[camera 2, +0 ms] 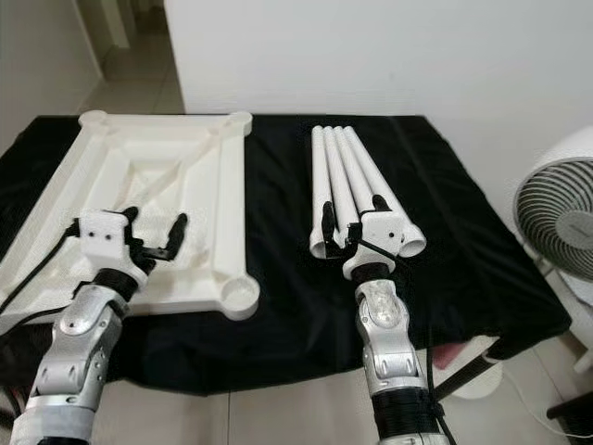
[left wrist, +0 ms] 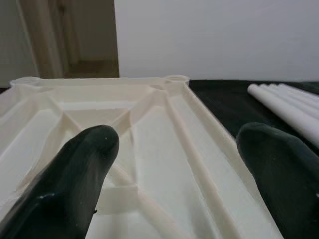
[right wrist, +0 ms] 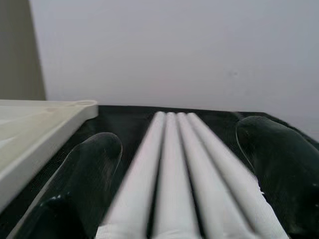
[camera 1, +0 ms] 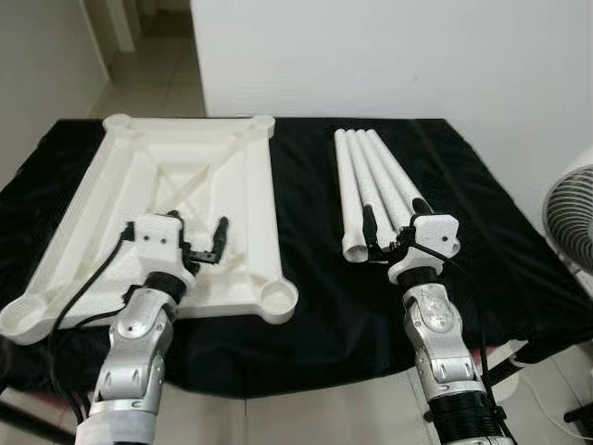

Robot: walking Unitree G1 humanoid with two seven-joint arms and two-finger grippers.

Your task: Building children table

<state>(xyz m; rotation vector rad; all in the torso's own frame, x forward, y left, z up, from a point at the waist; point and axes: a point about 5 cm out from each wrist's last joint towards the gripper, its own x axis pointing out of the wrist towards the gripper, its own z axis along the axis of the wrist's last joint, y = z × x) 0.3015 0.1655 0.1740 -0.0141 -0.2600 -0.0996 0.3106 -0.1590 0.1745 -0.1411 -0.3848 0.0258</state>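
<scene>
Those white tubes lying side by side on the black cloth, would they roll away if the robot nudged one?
Probably. The white tubes are round and smooth, lying loose on the black cloth, so a sideways push would likely roll one, though its neighbours may block it. They look like stiff, hollow plastic, so probably light and unbending. The right gripper hovers open over their near ends.

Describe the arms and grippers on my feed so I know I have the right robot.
Both arms are jointed silver metal with black ribbed sections lower down. Each wrist carries a white blocky housing with two long black fingers: left gripper, right gripper. Black cables loop from both housings.
</scene>
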